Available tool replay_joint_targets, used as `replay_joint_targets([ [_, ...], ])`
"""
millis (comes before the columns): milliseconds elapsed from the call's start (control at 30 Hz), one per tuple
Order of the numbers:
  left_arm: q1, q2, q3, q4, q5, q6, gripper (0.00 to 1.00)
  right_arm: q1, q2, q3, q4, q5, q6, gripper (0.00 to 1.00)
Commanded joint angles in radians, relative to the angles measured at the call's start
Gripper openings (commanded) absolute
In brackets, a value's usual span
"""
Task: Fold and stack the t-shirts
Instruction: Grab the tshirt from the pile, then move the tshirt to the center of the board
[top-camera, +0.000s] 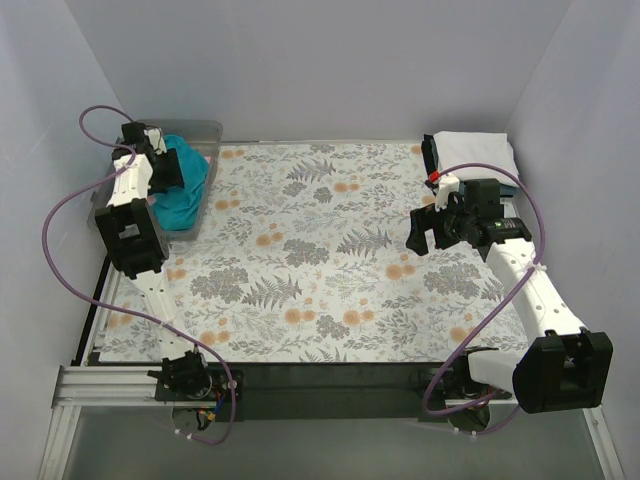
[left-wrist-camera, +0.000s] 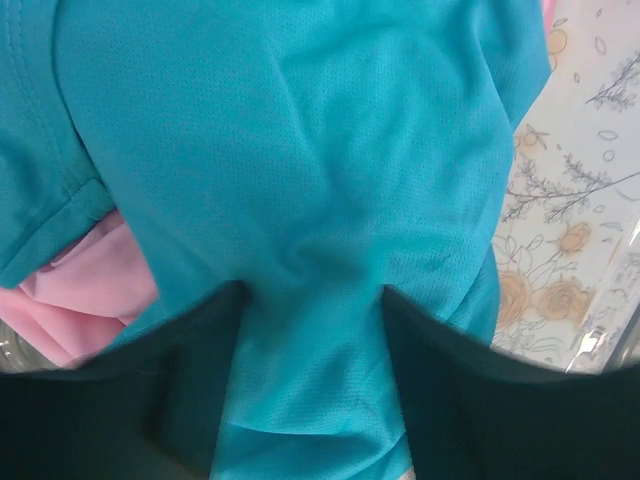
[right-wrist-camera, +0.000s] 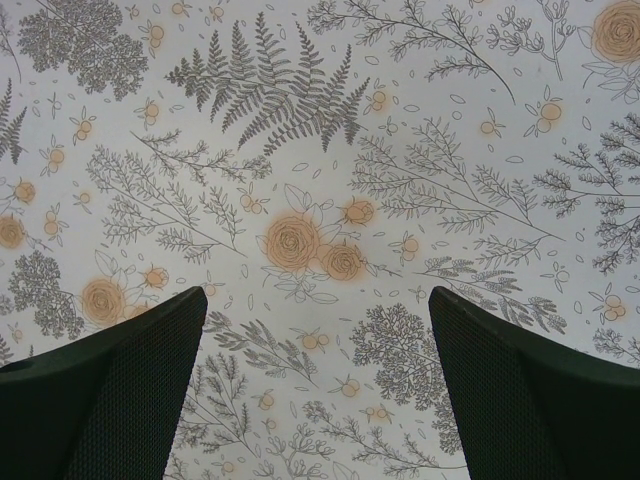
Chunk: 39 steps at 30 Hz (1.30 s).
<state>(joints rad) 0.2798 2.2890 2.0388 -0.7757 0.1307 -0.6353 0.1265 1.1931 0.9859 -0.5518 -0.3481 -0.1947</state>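
A teal t-shirt (top-camera: 187, 190) lies heaped in the clear bin (top-camera: 208, 130) at the back left. My left gripper (top-camera: 168, 172) is down in that heap. In the left wrist view a bunched fold of the teal t-shirt (left-wrist-camera: 300, 150) fills the gap between the jaws of my left gripper (left-wrist-camera: 312, 292), touching both fingers. A pink t-shirt (left-wrist-camera: 85, 275) shows under the teal one. A folded white t-shirt (top-camera: 478, 156) rests at the back right corner. My right gripper (top-camera: 426, 234) hovers open over the bare cloth near it, with nothing between the jaws of my right gripper (right-wrist-camera: 318, 300).
The floral table cloth (top-camera: 320, 260) covers the whole table between the two arms. The bin's wall stands right beside the left arm. Light walls close in the back and both sides.
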Motion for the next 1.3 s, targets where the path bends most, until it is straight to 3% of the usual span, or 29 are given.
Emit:
replay_joint_targets([
  [0,-0.001,-0.036,0.011,0.023,0.02,0.014,0.44,-0.007,-0.004,0.045,-0.004,-0.02,-0.002,0.98],
  [67,-0.001,-0.057,0.024,0.024,0.018,0.009,0.31,-0.005,-0.007,0.04,-0.003,-0.022,0.0,0.98],
  [167,0.001,-0.068,0.069,0.003,0.026,0.014,0.0,-0.011,-0.012,0.036,-0.002,-0.022,0.0,0.98],
  [500,-0.001,-0.108,0.146,-0.016,0.061,0.02,0.0,-0.016,-0.029,0.025,0.004,-0.022,0.0,0.98],
  [667,-0.001,-0.167,0.153,0.015,0.145,-0.006,0.0,-0.022,-0.041,0.017,0.004,-0.015,0.0,0.98],
  [900,-0.033,-0.296,0.322,0.03,0.242,-0.052,0.0,-0.027,-0.044,0.019,0.007,-0.014,0.003,0.98],
  [1267,-0.364,-0.551,0.377,0.222,0.265,-0.133,0.0,-0.041,-0.039,0.028,0.009,-0.019,0.018,0.98],
])
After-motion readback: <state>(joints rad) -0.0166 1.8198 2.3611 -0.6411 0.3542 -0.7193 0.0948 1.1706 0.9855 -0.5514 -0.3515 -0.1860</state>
